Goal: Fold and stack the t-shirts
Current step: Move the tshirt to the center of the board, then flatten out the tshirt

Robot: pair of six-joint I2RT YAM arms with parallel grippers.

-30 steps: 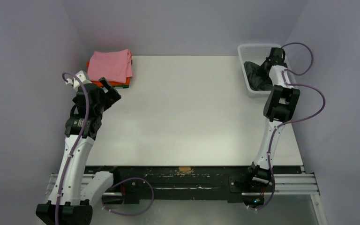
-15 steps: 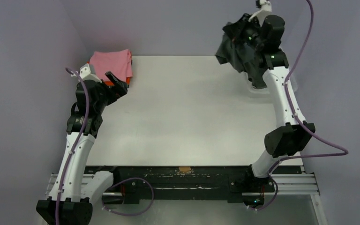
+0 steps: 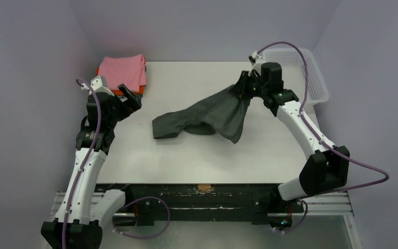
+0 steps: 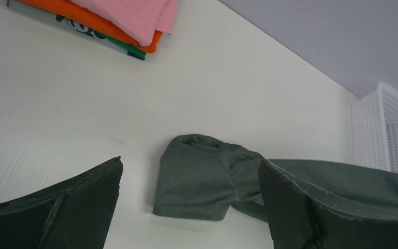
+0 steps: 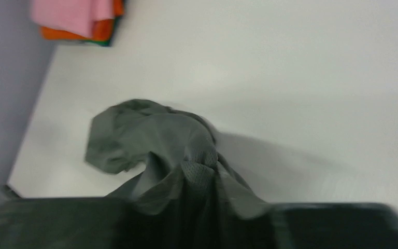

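Top external: grey t-shirt [image 3: 212,114] pinched in right end effector [image 3: 240,91], draping onto table [image 3: 186,155].

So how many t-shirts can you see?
3 for sure: the pink t-shirt sits on top in the far left corner, the orange t-shirt lies right under it, and the grey t-shirt sprawls in the middle. A green edge below may be another.

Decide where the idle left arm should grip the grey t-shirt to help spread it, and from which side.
Probably the grey t-shirt's free end lying on the table, approached from the left and above by the open left gripper. The right gripper's shut jaws hold the other end lifted, leaving this flat, doubled edge nearest.
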